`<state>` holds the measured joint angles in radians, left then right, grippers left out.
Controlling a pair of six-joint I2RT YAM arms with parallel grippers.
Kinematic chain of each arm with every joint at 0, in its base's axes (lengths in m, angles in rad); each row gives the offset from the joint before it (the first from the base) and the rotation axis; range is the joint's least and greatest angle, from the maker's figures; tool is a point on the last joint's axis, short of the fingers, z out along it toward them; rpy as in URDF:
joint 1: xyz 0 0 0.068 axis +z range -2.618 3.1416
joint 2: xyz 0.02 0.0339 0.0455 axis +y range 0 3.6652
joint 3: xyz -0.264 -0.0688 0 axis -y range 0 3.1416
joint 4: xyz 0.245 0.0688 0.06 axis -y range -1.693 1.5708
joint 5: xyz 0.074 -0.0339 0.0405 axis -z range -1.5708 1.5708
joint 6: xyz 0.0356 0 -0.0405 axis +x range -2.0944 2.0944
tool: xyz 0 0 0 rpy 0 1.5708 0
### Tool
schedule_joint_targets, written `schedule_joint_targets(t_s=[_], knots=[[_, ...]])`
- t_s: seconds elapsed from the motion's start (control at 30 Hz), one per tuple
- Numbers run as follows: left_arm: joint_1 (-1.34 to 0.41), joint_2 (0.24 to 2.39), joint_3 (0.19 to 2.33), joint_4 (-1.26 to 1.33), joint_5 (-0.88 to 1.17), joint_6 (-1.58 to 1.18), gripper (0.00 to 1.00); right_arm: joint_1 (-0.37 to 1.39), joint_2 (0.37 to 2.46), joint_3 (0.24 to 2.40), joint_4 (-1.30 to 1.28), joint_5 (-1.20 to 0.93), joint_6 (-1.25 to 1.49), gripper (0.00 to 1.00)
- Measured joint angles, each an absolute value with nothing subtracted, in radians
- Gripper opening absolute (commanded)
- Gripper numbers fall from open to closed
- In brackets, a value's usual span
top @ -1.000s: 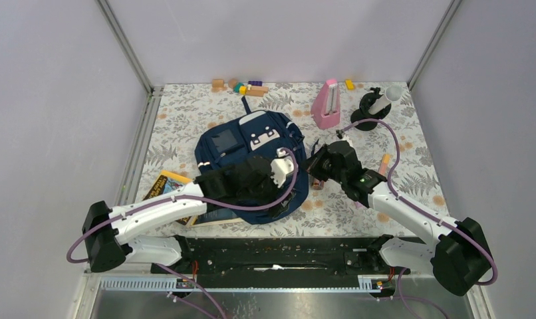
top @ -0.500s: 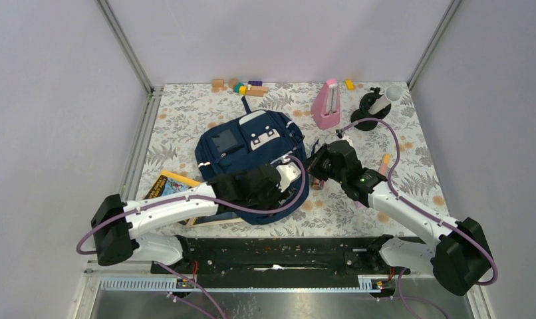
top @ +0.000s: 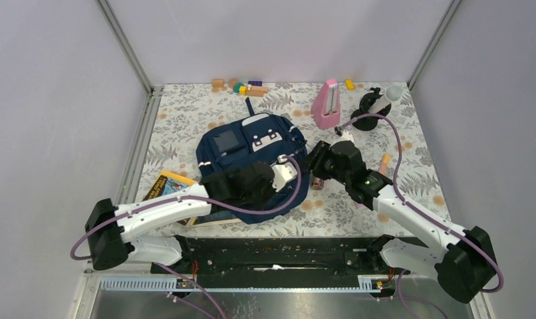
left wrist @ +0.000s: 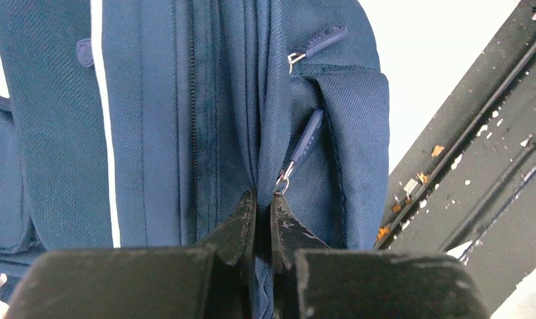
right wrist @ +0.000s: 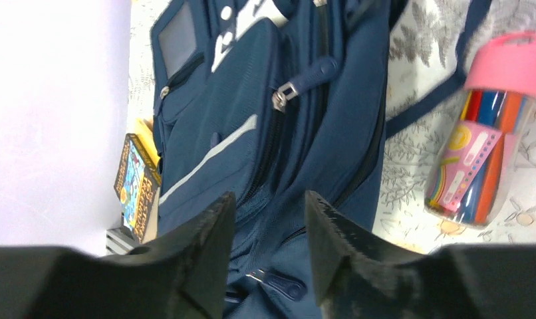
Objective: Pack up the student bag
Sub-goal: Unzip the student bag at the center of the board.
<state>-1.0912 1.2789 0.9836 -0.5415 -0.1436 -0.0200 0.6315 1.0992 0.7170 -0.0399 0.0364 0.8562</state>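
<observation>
The student bag (top: pixel 249 147), navy with thin white stripes and a white patch, lies flat in the middle of the table. My left gripper (left wrist: pixel 262 199) is shut on a fold of its blue fabric beside the main zip, at the bag's near right edge (top: pixel 286 176). A metal zip-pull ring (left wrist: pixel 282 186) lies right by the right fingertip. My right gripper (right wrist: pixel 268 206) stands open just over the bag's right side (top: pixel 316 166), with nothing between its fingers. Another zip pull (right wrist: pixel 285 284) lies below them.
A pink-capped tube of coloured pens (right wrist: pixel 485 133) lies just right of the bag. A yellow book (top: pixel 165 186) pokes out at the bag's near left. At the back stand a pink wedge-shaped box (top: pixel 327 105), a black stand (top: pixel 370 109) and wooden blocks (top: pixel 242 86).
My left gripper has closed on the bag's fabric by the zip. My right gripper has opened and let go of the bag's right edge. The bag has shifted slightly.
</observation>
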Motion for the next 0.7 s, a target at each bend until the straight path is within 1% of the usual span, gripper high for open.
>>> schedule_joint_targets(t_s=[0.03, 0.1, 0.2, 0.33, 0.43, 0.6, 0.7], knots=[[-1.081, 1.258, 0.978, -0.546, -0.128, -0.012, 0.0, 0.632, 1.085, 0.717, -0.038, 0.035, 0.836, 0.62], [-1.043, 1.206, 0.962, -0.566, -0.084, 0.009, 0.0, 0.632, 1.04, 0.714, -0.027, 0.025, 0.762, 0.68], [-0.988, 1.147, 0.951, -0.603, -0.02, 0.035, 0.0, 0.632, 0.942, 0.673, 0.003, -0.015, 0.646, 0.72], [-0.94, 1.119, 0.951, -0.629, 0.046, 0.07, 0.0, 0.631, 0.831, 0.602, 0.011, -0.102, 0.522, 0.71], [-0.927, 1.119, 0.951, -0.648, 0.078, 0.083, 0.0, 0.633, 0.797, 0.57, 0.013, -0.193, 0.451, 0.75], [-0.907, 1.113, 0.951, -0.656, 0.101, 0.09, 0.0, 0.664, 0.822, 0.562, 0.028, -0.307, 0.389, 0.7], [-0.894, 1.105, 0.95, -0.657, 0.109, 0.09, 0.0, 0.699, 0.86, 0.562, 0.046, -0.332, 0.363, 0.66]])
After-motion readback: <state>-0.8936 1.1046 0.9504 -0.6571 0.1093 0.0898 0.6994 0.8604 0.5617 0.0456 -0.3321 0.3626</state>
